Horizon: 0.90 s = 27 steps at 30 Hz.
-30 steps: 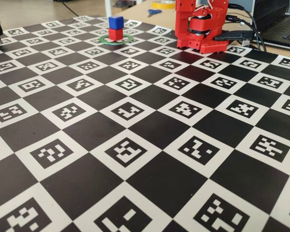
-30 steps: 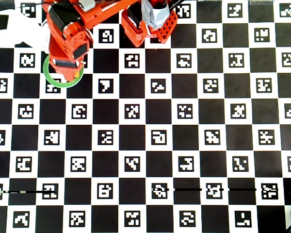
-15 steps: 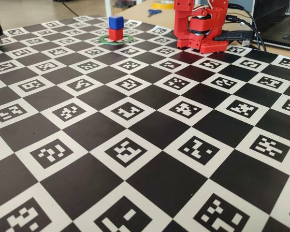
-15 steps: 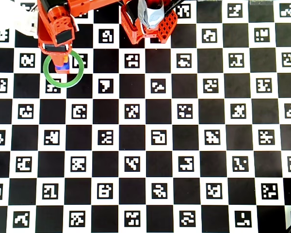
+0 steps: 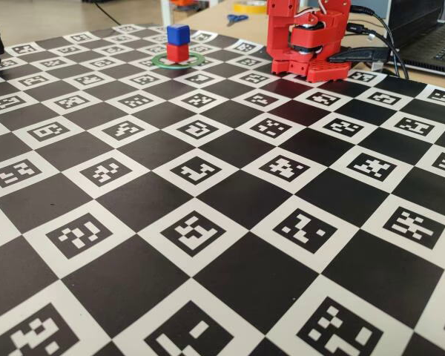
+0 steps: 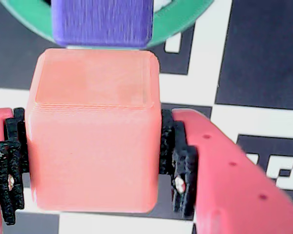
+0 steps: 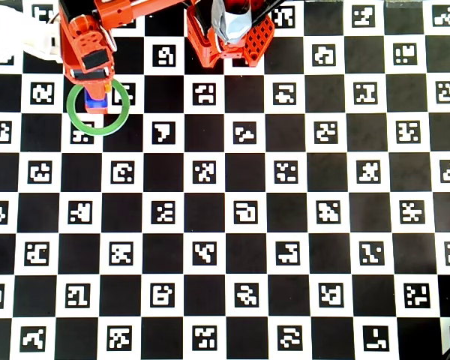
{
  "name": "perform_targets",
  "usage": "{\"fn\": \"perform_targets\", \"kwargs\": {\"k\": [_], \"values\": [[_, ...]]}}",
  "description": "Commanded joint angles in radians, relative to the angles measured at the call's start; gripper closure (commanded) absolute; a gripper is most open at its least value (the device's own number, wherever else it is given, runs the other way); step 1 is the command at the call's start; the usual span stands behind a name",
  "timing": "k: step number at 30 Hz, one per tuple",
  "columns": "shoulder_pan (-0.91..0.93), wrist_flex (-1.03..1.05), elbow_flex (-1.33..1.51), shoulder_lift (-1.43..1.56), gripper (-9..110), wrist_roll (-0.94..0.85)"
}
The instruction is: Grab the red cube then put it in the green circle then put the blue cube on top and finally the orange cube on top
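The orange cube (image 6: 93,131) is clamped in the gripper (image 6: 93,165); the blue cube (image 6: 102,22), stacked inside the green circle (image 6: 180,24), lies just beyond it at the wrist view's top.

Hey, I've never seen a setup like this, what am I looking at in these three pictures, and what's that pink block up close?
It is a small red robot arm on a checkered marker board. One picture is taken from the side, one from above, one from a camera on the arm's wrist. On the board lies a green circle with a red cube inside and a blue cube stacked on top. In the wrist picture, the gripper holds the orange cube, which only looks pink there, just beside the stack.
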Motion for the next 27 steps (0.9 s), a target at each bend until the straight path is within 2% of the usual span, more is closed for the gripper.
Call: {"fn": "perform_targets", "kwargs": {"k": [1, 27], "values": [[0.014, -0.037, 0.003, 0.051, 89, -0.012], [0.034, -0.195, 0.086, -0.020, 89, 0.003]]}}
